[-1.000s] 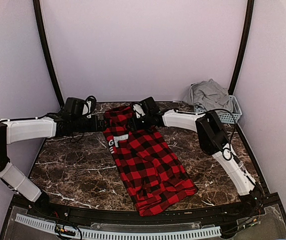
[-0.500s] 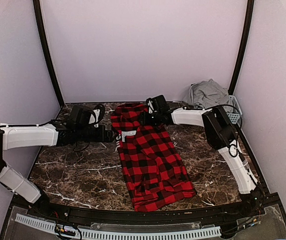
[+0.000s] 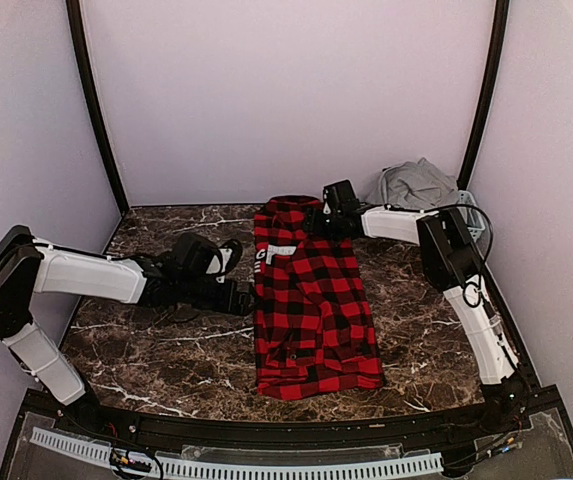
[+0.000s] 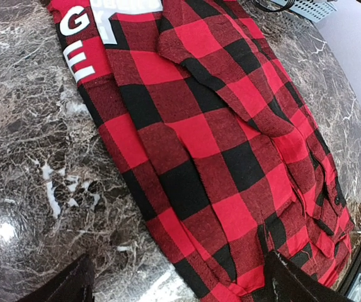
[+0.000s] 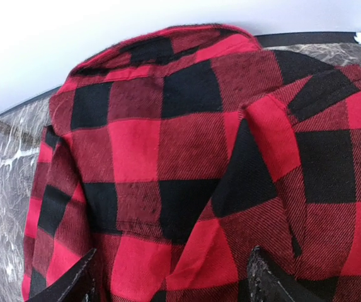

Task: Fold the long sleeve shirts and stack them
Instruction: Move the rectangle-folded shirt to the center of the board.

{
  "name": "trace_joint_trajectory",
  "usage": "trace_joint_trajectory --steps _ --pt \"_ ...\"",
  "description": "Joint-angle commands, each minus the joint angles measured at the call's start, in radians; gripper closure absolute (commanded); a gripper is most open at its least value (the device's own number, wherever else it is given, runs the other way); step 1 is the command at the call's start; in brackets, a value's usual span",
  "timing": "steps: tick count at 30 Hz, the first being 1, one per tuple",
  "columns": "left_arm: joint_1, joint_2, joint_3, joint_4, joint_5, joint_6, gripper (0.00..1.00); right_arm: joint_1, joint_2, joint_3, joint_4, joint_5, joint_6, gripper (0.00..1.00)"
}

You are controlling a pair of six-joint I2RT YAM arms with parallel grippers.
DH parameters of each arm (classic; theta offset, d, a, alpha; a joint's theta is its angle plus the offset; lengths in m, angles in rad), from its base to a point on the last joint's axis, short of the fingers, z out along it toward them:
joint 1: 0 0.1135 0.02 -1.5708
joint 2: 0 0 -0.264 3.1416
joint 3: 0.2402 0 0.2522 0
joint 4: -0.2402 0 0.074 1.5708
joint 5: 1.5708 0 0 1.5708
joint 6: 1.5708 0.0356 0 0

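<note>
On dark marble table [image 3: 146, 340], lilac walls [image 3: 296, 90] behind: plaid shirt [image 3: 311, 300] lies folded lengthwise at centre, collar at far end. Grey shirt [image 3: 416, 185] heaped in basket [image 3: 473, 212], far right corner. Your left gripper [image 3: 244, 298] at plaid shirt's left edge, jaws wide, gripping nothing. Your right gripper [image 3: 316, 222] over collar end, jaws spread, cloth beneath, not pinched.
</note>
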Motion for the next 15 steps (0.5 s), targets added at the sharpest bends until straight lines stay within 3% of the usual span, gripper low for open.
trace_joint_trajectory --steps 1,6,10,15 --pt "-0.029 -0.046 -0.051 0.061 0.040 0.066 0.08 0.003 -0.139 -0.156 0.082 -0.039 -0.113 0.23" --pt "-0.097 -0.131 -0.185 0.186 0.066 0.196 0.08 0.006 -0.512 -0.586 0.211 -0.077 -0.263 0.17" --pt "-0.172 -0.190 -0.252 0.193 0.040 0.295 0.09 0.018 -0.752 -0.853 0.167 -0.100 -0.303 0.16" --pt "-0.274 -0.236 -0.317 0.208 0.021 0.387 0.12 0.032 -0.958 -1.073 0.077 -0.149 -0.288 0.17"
